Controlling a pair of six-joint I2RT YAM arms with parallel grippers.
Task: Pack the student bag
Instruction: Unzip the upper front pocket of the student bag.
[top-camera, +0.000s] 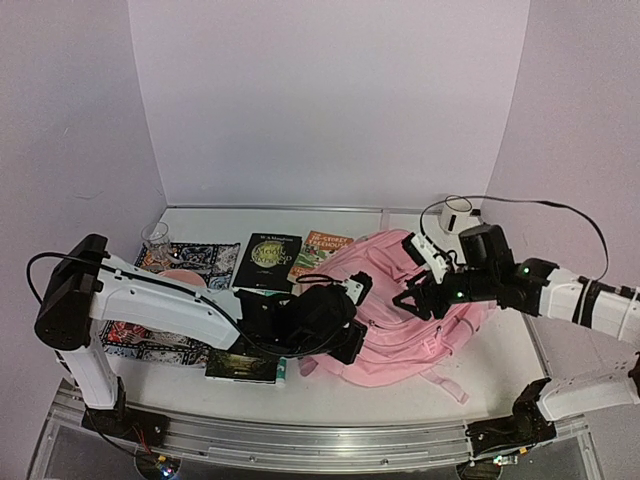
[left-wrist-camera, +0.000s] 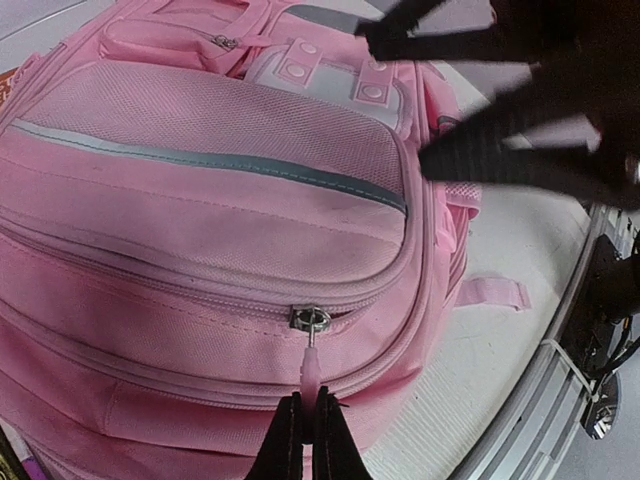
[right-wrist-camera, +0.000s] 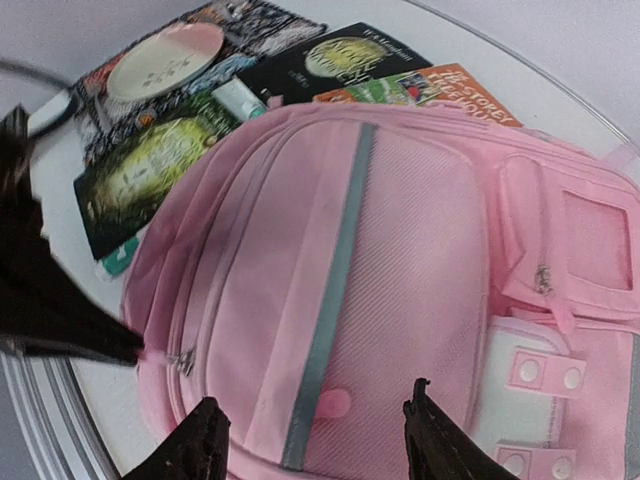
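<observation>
Bag (top-camera: 420, 320) lies front-up on the table (top-camera: 500, 375), right of centre, its far edge touching an orange book (top-camera: 322, 250) that sits beside a black book (top-camera: 267, 260). The left gripper (left-wrist-camera: 310, 405) is at the bag's near-left side, jaws pressed together on the pink zip pull (left-wrist-camera: 313, 368), which hangs from a slider (left-wrist-camera: 310, 319) on a closed zip. The right gripper (right-wrist-camera: 314, 395) hovers over the front pocket, jaws spread wide and holding nothing. A green book (right-wrist-camera: 150, 165) lies just left of the bag, and beyond it a plate (right-wrist-camera: 165, 58) rests on a patterned mat (top-camera: 200, 262).
</observation>
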